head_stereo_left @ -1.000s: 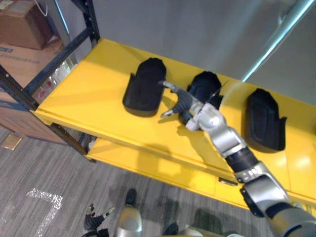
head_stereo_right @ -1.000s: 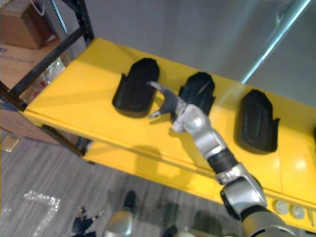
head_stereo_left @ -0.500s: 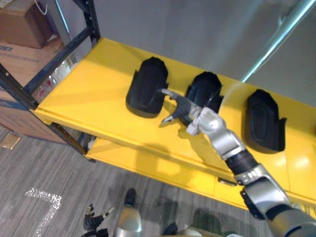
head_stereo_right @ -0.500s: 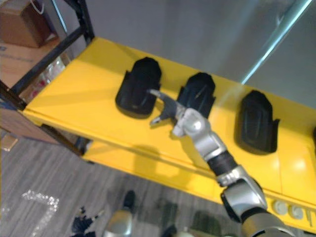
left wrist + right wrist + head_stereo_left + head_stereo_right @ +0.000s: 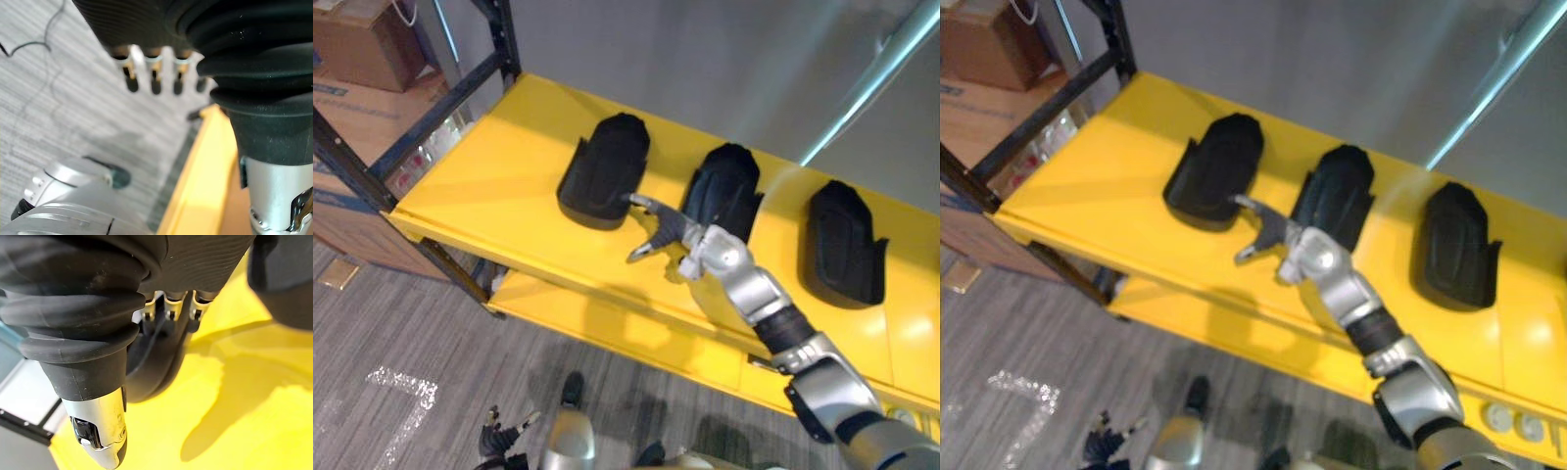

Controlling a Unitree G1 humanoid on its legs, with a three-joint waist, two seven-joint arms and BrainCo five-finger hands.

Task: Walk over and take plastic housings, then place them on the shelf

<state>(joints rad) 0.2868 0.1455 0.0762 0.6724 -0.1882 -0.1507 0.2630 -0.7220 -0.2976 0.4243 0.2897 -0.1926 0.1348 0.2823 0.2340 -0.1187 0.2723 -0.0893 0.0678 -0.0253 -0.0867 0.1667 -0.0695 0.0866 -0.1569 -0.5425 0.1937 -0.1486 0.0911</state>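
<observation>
Three black plastic housings lie in a row on the yellow shelf (image 5: 489, 176): a left housing (image 5: 604, 169), a middle housing (image 5: 724, 189) and a right housing (image 5: 843, 240). My right hand (image 5: 674, 230) is open over the shelf between the left and middle housings, fingers spread. One fingertip is at the left housing's near corner. In the right wrist view its fingers (image 5: 168, 308) point at a housing (image 5: 151, 367) and hold nothing. My left hand (image 5: 154, 73) hangs open over the grey floor, beside the shelf's yellow edge (image 5: 200, 181).
Black shelf posts (image 5: 440, 108) stand at the left, with cardboard boxes (image 5: 352, 44) beyond them. A lower yellow shelf (image 5: 607, 328) juts out under the top one. A grey wall backs the shelf, crossed by a slanted silver bar (image 5: 871, 83).
My right hand has drawn back from the left housing's side toward the shelf's front edge, staying open. The view has shifted slightly. The left housing has turned slightly; the other two lie where they were.
</observation>
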